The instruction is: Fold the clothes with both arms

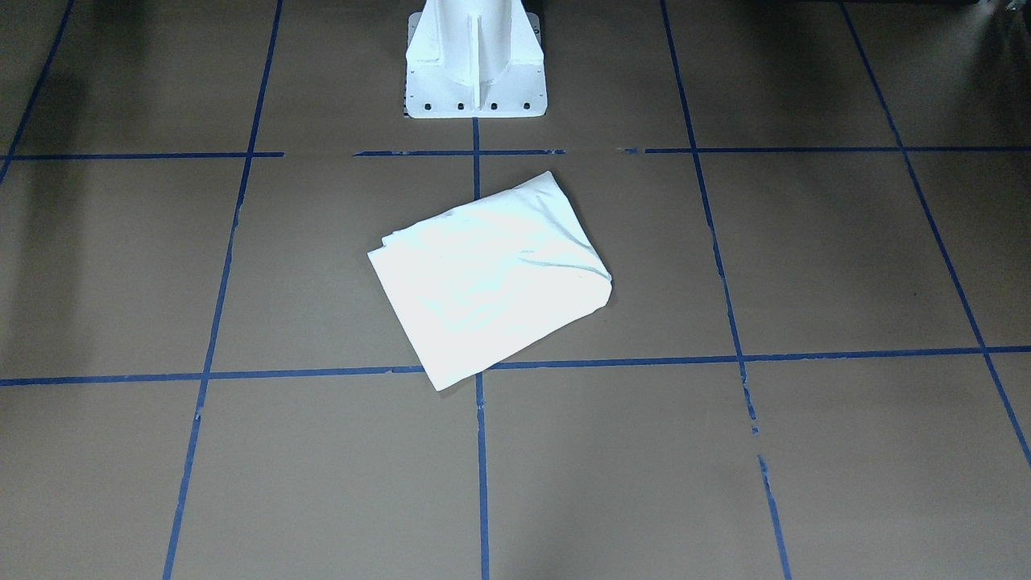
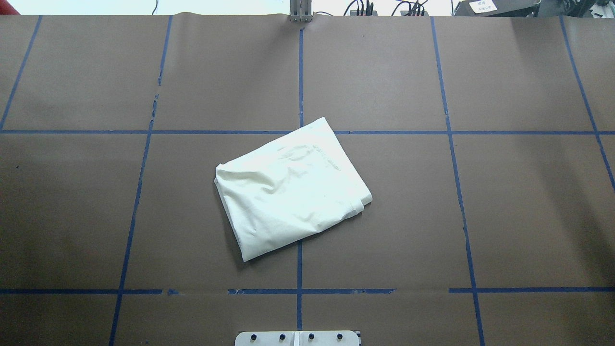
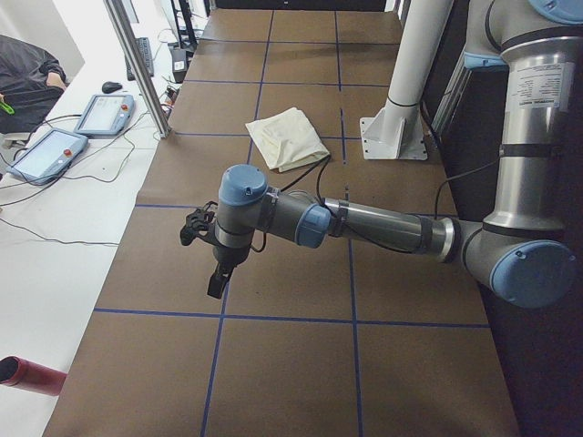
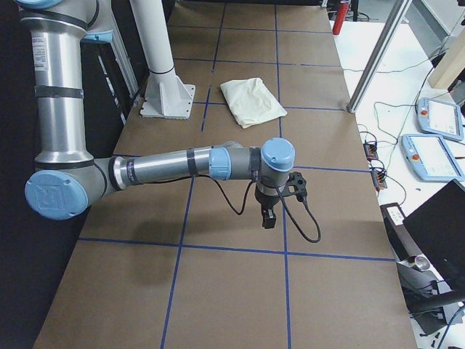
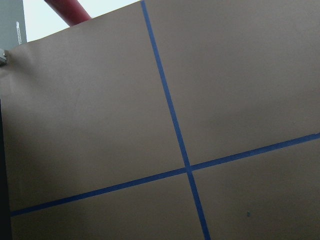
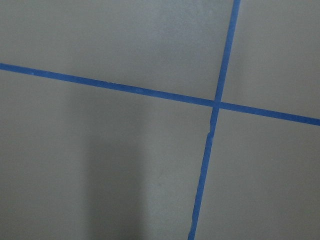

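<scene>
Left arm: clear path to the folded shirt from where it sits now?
Probably yes. The left gripper hangs above the table toward its end, the shirt lies alone mid-table by the pedestal, and nothing visible lies between them.

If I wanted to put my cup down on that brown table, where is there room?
The folded shirt fills the middle, ahead of the white pedestal. The taped squares on either side of it lie bare. The far ends are busier: the left gripper and right gripper hang over them.
</scene>
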Tool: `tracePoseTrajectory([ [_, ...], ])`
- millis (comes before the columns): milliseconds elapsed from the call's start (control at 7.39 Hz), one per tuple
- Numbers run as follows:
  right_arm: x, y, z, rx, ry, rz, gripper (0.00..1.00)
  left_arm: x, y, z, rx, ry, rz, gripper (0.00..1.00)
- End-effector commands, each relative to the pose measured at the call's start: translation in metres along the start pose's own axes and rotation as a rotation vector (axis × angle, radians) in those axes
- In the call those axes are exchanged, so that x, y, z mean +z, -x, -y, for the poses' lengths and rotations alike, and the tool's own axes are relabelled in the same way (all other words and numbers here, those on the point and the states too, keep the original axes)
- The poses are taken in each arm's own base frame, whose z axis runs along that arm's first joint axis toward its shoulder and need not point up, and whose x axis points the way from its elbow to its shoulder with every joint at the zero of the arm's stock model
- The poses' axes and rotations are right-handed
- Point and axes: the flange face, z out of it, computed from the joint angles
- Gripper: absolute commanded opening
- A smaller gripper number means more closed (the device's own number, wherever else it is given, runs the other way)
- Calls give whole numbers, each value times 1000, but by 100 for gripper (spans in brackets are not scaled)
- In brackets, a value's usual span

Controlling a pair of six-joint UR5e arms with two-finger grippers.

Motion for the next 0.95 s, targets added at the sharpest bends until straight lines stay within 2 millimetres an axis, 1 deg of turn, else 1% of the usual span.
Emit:
tracePoseTrajectory([
  [0,8,-16,-6,44,16,12,100,20,14,-20,-41,57,-3,100],
  [135,5,-19,-7,50,10,11,100,21,14,-22,-43,59,-4,100],
  [271,7,-28,-14,70,11,14,100,22,12,-22,-45,60,-33,100],
  [406,13,-42,-32,101,19,31,100,22,10,-24,-47,60,-55,100],
  [541,10,-54,-39,129,8,46,100,23,10,-24,-48,61,-55,100],
  [812,6,-53,-38,131,-2,56,100,23,10,-24,-48,61,-55,100],
])
